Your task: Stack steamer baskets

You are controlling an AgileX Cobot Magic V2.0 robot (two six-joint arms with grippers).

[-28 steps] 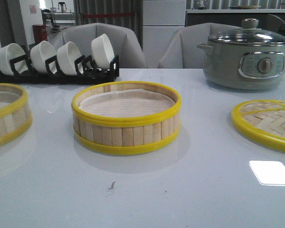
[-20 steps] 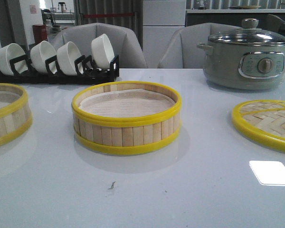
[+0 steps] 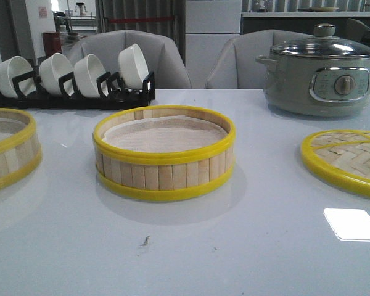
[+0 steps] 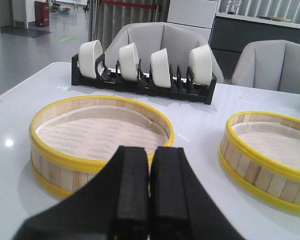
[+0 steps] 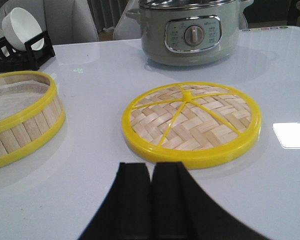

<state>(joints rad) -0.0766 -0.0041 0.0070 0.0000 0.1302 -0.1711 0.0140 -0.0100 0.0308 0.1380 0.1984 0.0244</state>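
Observation:
One steamer basket (image 3: 164, 154) stands in the middle of the white table; a second steamer basket (image 3: 6, 148) stands at the left edge of the front view, cut off. Both have pale bamboo slat walls, yellow rims and white liners. In the left wrist view the left basket (image 4: 97, 137) is just beyond my left gripper (image 4: 150, 150), which is shut and empty; the middle basket (image 4: 267, 155) is beside it. My right gripper (image 5: 152, 167) is shut and empty, just short of the woven lid (image 5: 192, 122). Neither gripper shows in the front view.
A flat woven-bamboo lid (image 3: 345, 160) with a yellow rim lies at the right. A grey electric pot (image 3: 320, 71) stands at the back right. A black rack of white bowls (image 3: 74, 80) stands at the back left. Chairs are behind the table.

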